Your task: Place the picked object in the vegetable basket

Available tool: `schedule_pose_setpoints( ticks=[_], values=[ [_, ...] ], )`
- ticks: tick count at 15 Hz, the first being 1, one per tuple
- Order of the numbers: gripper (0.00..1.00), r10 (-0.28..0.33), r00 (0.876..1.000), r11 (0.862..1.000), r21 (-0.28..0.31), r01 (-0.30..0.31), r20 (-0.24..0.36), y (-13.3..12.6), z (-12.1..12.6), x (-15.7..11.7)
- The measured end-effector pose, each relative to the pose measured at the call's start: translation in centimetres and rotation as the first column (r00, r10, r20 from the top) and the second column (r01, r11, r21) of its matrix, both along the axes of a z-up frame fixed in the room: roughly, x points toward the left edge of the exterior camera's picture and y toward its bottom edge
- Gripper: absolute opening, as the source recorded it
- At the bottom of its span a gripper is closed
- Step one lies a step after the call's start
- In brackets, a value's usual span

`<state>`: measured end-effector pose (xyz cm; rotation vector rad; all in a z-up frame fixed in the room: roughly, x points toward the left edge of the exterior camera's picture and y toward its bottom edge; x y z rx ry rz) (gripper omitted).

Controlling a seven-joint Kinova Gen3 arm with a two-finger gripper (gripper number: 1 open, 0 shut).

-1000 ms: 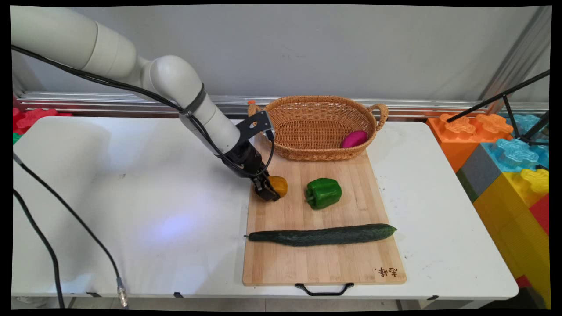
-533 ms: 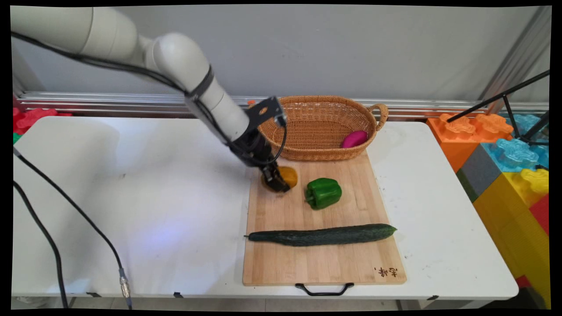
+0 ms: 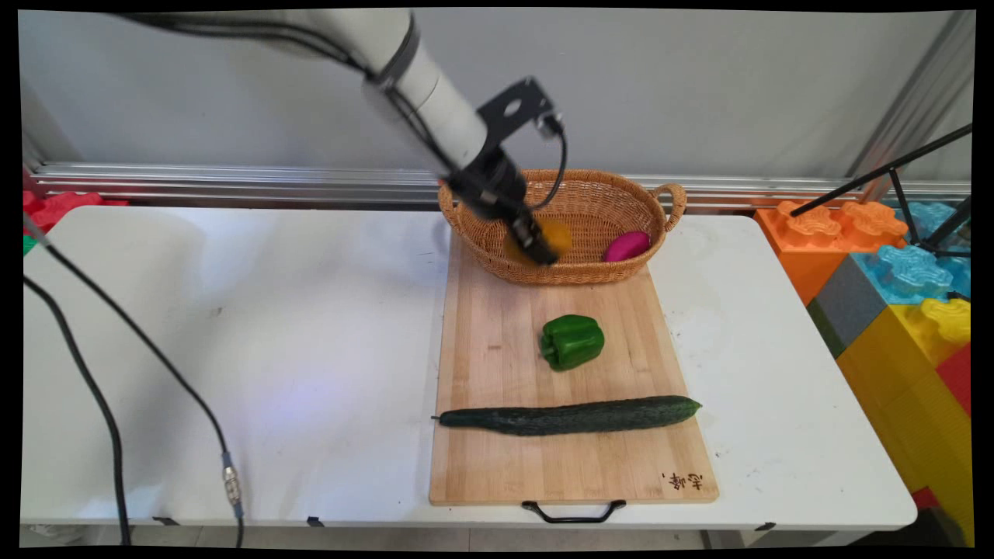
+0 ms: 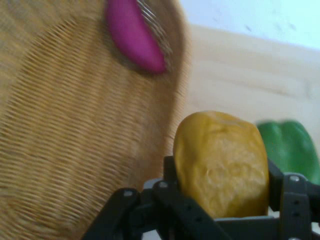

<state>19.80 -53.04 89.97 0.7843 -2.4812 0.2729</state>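
Looking down from the main view, we've got the gripper [image 3: 536, 244] up in the air over the near-left part of the wicker basket [image 3: 660, 203], and its jaws are clamped on a yellow-orange lumpy thing [image 3: 555, 233], which we honestly can't identify beyond "some kind of fruit or veg". From that angle the black fingers cover a good chunk of it, so we only see its left and right sides poking out. The hand view helps a lot: the yellow-orange lumpy thing [image 4: 222, 162] sits squeezed between the two fingers [image 4: 292, 192], filling the gap, with its lower end cut off by the linkage. Inside the basket, toward its right end, lies a magenta oval thing [image 3: 627, 245], partly hidden behind the near rim in the main view, and smeared-looking in the hand view [image 4: 134, 36]. The basket's left handle is clear of the arm, so we can plainly make it out. Sitting on the wooden cutting board [image 3: 497, 466], which touches the basket's near side, are a green bell pepper [image 3: 572, 341] and a long cucumber [image 3: 571, 415] lying crosswise nearer the camera. In the hand view only a blurry edge of the pepper [image 4: 295, 147] shows past the held thing. Everything rests on the white table [image 3: 233, 349].
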Motion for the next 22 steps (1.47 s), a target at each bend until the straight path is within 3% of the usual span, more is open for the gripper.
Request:
schedule_pose_setpoints(
  ticks=[5, 9, 12, 22],
  values=[
    [0.00, 0.067, 0.998, 0.992, -0.107, -0.065, 0.012, -4.3, 1.8, -0.2],
    [0.00, 0.118, 0.993, 0.980, -0.167, -0.111, 0.031, -8.2, 0.4, 0.6],
    [0.00, 0.140, 0.989, 0.977, -0.165, -0.132, 0.037, -10.7, -2.6, 1.0],
    [0.00, 0.178, 0.982, 0.979, -0.113, -0.171, 0.058, -14.6, -11.3, 2.4]
  ],
)
